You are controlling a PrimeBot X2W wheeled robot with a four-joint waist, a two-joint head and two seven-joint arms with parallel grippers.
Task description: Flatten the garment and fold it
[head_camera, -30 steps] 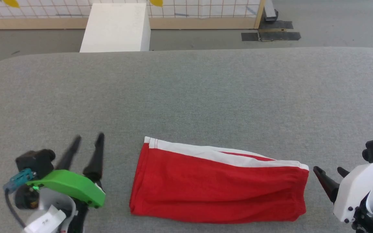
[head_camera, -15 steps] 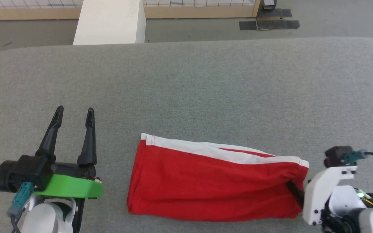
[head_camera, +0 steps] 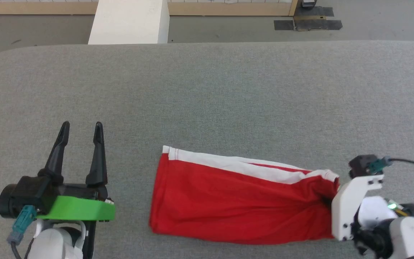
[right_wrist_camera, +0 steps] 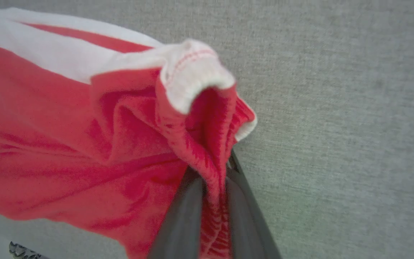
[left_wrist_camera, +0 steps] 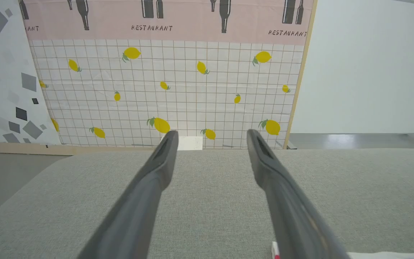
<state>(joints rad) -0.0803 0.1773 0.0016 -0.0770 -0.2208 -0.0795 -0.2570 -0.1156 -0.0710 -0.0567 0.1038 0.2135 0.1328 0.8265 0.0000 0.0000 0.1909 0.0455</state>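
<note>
The right tool is pressed together on a bunched fold at the right end of the red shorts. Its fingertips are buried in the fabric. In the head view its dark fingers are hidden behind the white wrist bracket, which also covers the near right corner of the red shorts. The cloth puckers toward the grip, with the white trim curled over. The red shorts lie on the near part of the grey counter, white stripe along the far edge. The left tool is spread and empty, well apart to the left. In its wrist view, a red-and-white sliver is cut off at the bottom edge.
</note>
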